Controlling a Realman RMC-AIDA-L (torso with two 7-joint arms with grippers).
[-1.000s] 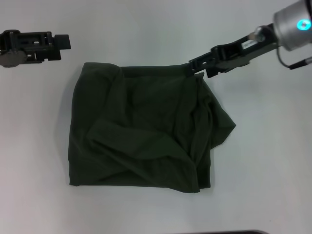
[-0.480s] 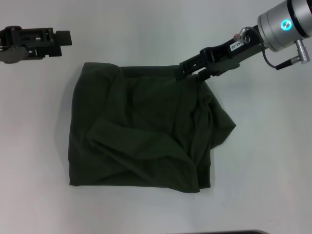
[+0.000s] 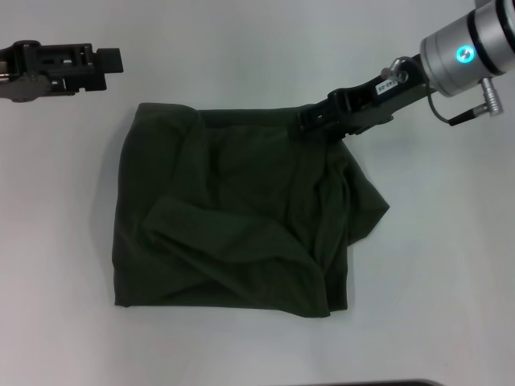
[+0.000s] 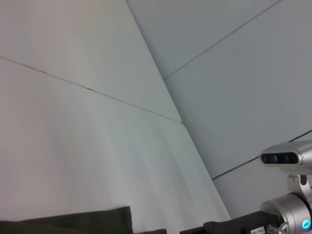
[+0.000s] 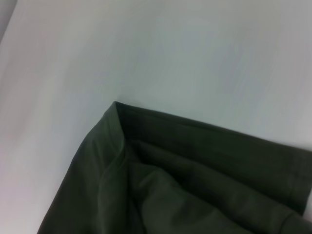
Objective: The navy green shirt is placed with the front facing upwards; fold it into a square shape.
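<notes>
With the right gripper point(image 3: 310, 123) at the navy green shirt's point(image 3: 233, 217) far right corner, jaw state unclear, a thin pinch could slip, leaving the rumpled right side bunched, while the left gripper point(image 3: 109, 60) hangs beyond its far left corner.

The navy green shirt point(image 3: 233, 221) is a plain dark olive green over all its visible surface, with darker, nearly black shadows in the folds; no print or pattern shows on it. In the right wrist view the same shirt point(image 5: 195, 180) looks uniformly dark green, with a slightly lighter hem band. The table point(image 3: 241, 48) is plain white, without any pattern. The left gripper point(image 3: 109, 60), at the upper left, is black. The right gripper point(image 3: 310, 122), at the upper right, is black, on a silver-grey arm with a small turquoise light.
</notes>
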